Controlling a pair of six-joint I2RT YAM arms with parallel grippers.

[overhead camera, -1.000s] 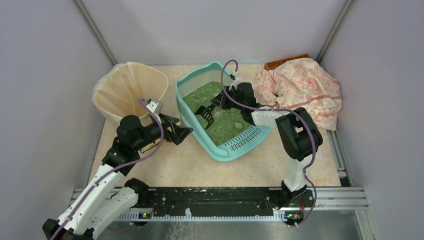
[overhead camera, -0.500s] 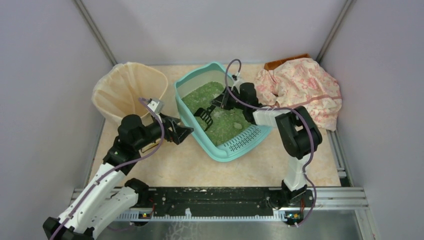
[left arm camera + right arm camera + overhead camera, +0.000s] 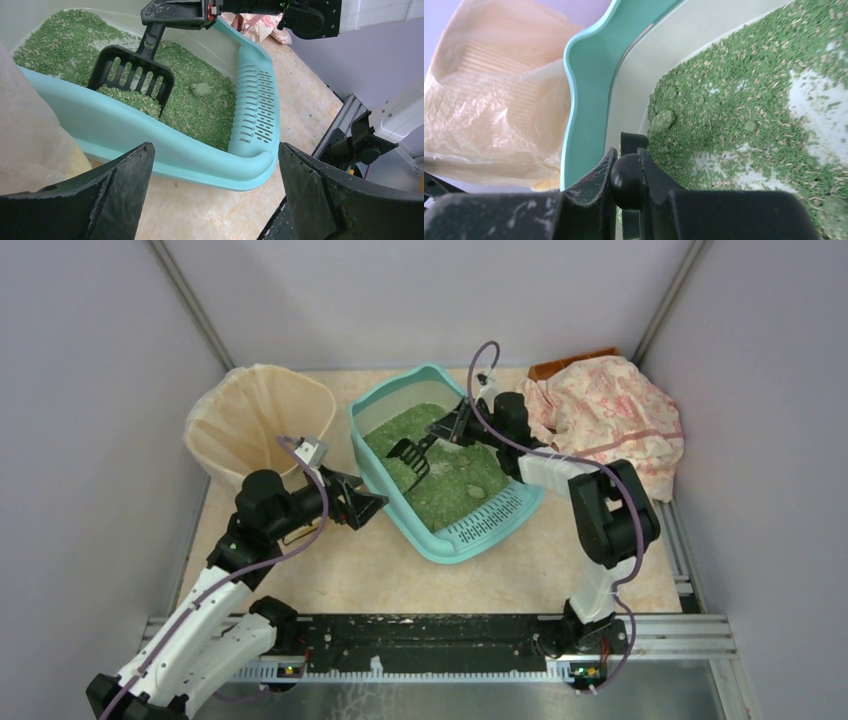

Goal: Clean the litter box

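We see the beige stone-patterned table closed in by grey walls. The litter box, a teal tray, sits toward the far middle of the table, set at an angle. Its slotted grate is at the near-right end. Green granules cover most of its floor, with pale bare patches showing through. Just left of the box stands a round bin lined with a cream bag. To its right, a floral pink cloth lies heaped in the far corner.

The left arm reaches in from the near left. The left fingers are spread wide with nothing between them, just beside the box's near-left wall and facing it. The right arm bends over the box from the right. The right fingers are clamped on the handle of a black slotted scoop.

The scoop is tilted, its head lifted just above the granules close to the left wall, with some granules lying on it. A small pale clump rests on the litter between the scoop and the grate.
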